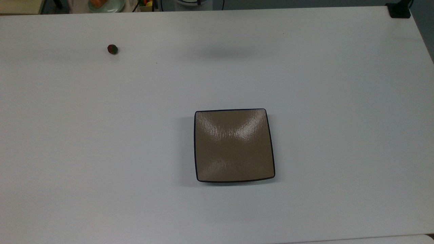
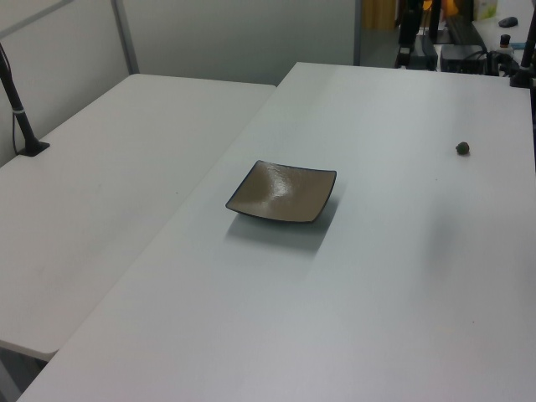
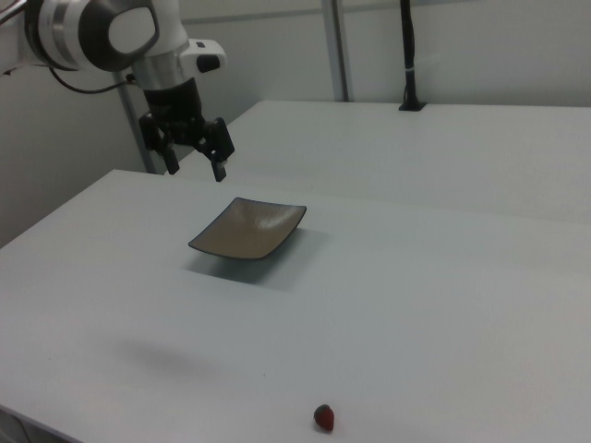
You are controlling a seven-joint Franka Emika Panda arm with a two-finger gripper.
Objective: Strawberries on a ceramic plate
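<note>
One tiny red, green-ended strawberry lies at ten o'clock, well apart from the square glossy tan-brown ceramic plate.
Black two-finger gripper hangs released, empty; descend centred, close gently.

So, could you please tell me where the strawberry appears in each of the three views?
Top view: the strawberry lies in the upper left, far from the ceramic plate.
Left view: the strawberry sits at the right edge, right of the plate.
Right view: the strawberry lies at the bottom centre, nearer the camera than the plate.
Shared landmark: the ceramic plate.
</note>
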